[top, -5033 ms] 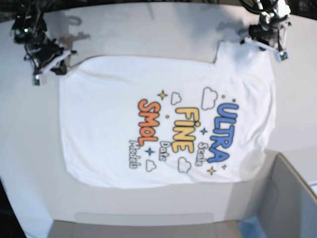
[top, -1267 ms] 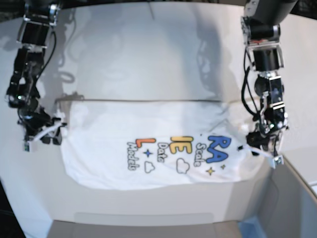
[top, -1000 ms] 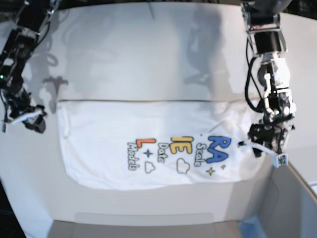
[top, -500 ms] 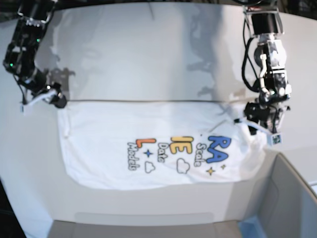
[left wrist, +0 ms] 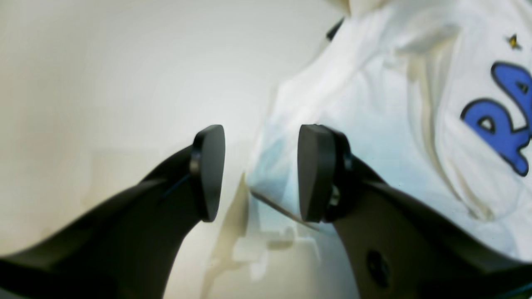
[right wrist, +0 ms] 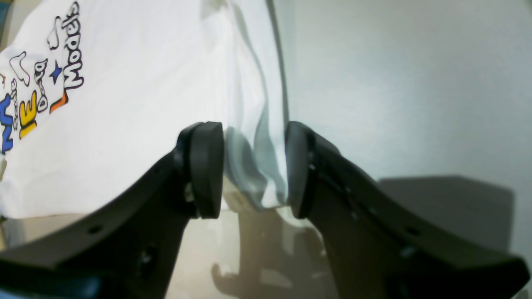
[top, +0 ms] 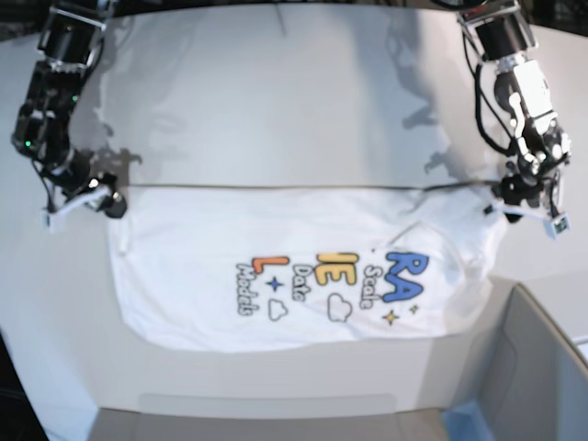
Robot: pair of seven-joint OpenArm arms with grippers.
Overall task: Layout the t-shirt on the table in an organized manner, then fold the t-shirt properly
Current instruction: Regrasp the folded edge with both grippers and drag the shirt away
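Base view, front to back: grey bin (top: pixel 542 367) at the front right corner, its wall just beside the shirt's near right edge. Next, the t-shirt (top: pixel 294 266) lies on the table (top: pixel 276 92), folded once so the far edge is a straight crease. Print is cut by the fold: only "RA", "IE", "L", plus "Scale", "Data", "Models", stars & a cloud show. Cloth is mostly flat; wrinkles bunch at the right end near the blue letters.

At the crease line, one gripper per corner. Right gripper (top: pixel 87 197) sits at the shirt's left far corner. In the right wrist view the right gripper (right wrist: pixel 253 166) has its jaws parted, with a rumpled cloth edge seen between the pads; can't tell if pads touch it. Left gripper (top: pixel 525 204) is at the right far corner. Left wrist view: left gripper (left wrist: pixel 257 172) jaws spread, nothing pinched, shirt edge below and beyond the pads, blue letters off to the right.

Behind the crease, bare white tabletop w/ arm shadows, both arms rising to the far corners.
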